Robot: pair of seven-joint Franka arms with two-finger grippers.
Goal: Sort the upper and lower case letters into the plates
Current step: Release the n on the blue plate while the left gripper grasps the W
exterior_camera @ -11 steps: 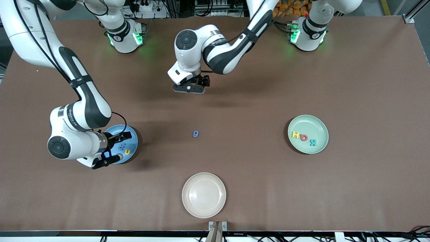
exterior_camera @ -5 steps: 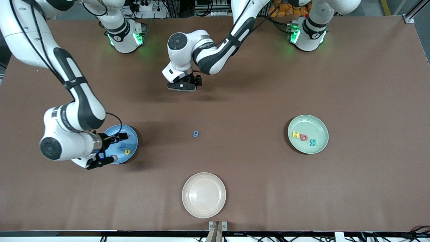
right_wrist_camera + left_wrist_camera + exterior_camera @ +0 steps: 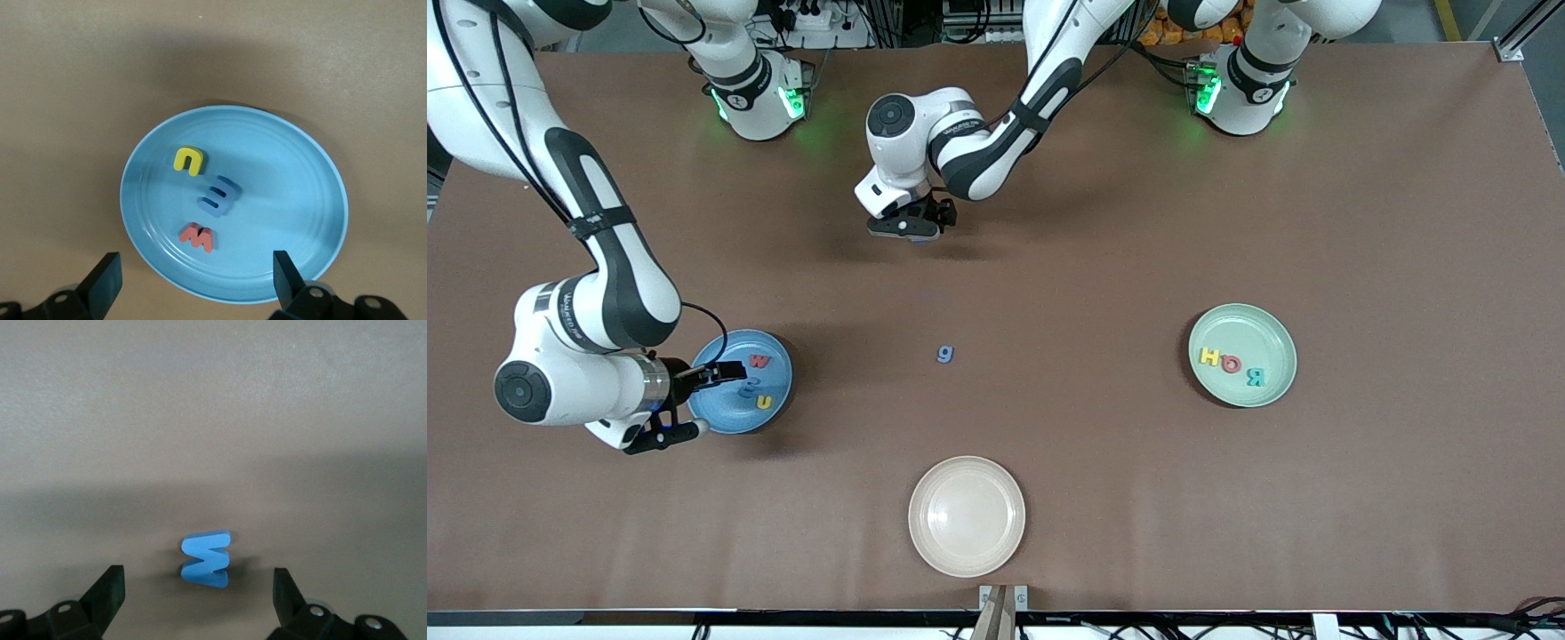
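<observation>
Now the left hand (image 3: pixel 904 229) hangs low over the bare desk (image 3: pixel 1103 267), farther from the front camera than the stray blue letter (image 3: pixel 945 354), and its wrist view shows the fingers spread wide with a bright blue zigzag letter (image 3: pixel 206 559) lying between them, untouched. By my reading this is the pick-up step: the next move calls for lowering until the fingertips straddle that piece, then closing gently, since thin foam can tip or slide away from one finger. Whether it is upper or lower case I cannot tell, so its plate is an open question. The right hand (image 3: pixel 694 402) hovers at the edge of the blue plate (image 3: pixel 713 411), which sits well toward the right arm's end from the stray letter; its fingers are spread and hold nothing, and this arm appears to be waiting. Counting plates gives three: the blue one, the mint green plate (image 3: pixel 1272 338) well toward the left arm's end from the stray letter, and a bare cream plate (image 3: pixel 967 516) nearer to the front camera than that letter. Counting letters gives eight: a red (image 3: pixel 197 237), a blue (image 3: pixel 219 197) and a yellow (image 3: pixel 188 161) in the blue plate, a yellow H (image 3: pixel 1209 356), red Q (image 3: pixel 1231 363) and teal R (image 3: pixel 1255 376) in the green plate, plus two on the desk.
</observation>
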